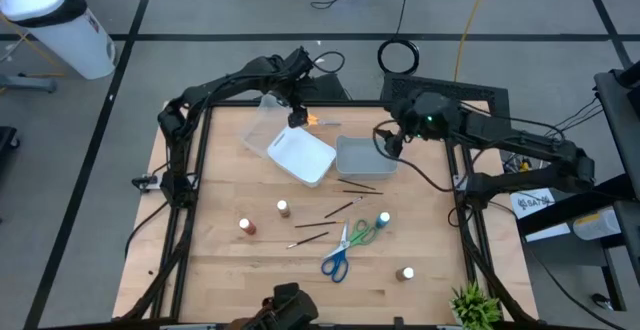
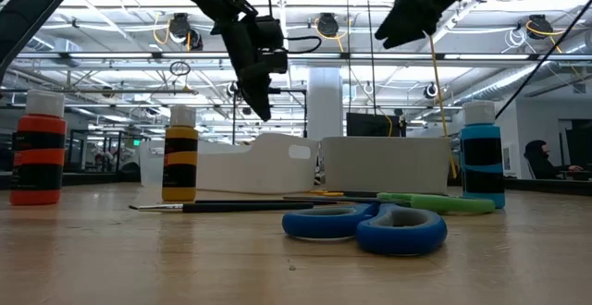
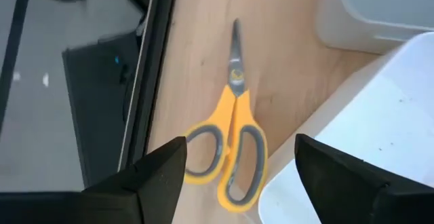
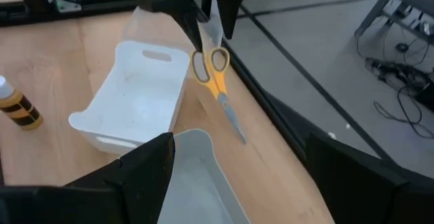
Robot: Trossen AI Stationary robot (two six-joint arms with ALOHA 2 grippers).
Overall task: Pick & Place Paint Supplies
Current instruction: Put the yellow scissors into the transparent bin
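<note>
The yellow scissors [image 3: 231, 142] lie flat on the tabletop [image 1: 220, 250] at its far edge, just beside the white bin [image 1: 301, 155], blades shut and pointing away from the bin's corner. They look light and rigid, with thin steel blades and plastic loops lined in grey (probably a softer, grippier inner ring). Lying so flat, they give little height to pinch, and the smooth blades would likely slip, so the better hold is judged to be across the two handle loops or at the neck near the pivot, where the body is thickest. The left pincer [image 3: 237, 176] hangs directly above the handles, its two dark fingers wide apart and straddling the loops from above, holding nothing and not touching the scissors as far as the wrist view shows; the right wrist view shows it poised just over the handles too. The right pincer [image 4: 237, 176] hovers over the grey bin [image 1: 365, 157], also spread wide and empty. The rest of the supplies are nearer the front of the tabletop: green scissors [image 1: 365, 232] and blue scissors [image 1: 336, 258] overlapping, several thin brushes [image 1: 338, 209], and small paint bottles [image 1: 283, 208] standing apart from one another. A descent would need care that one finger does not catch the bin wall.
</note>
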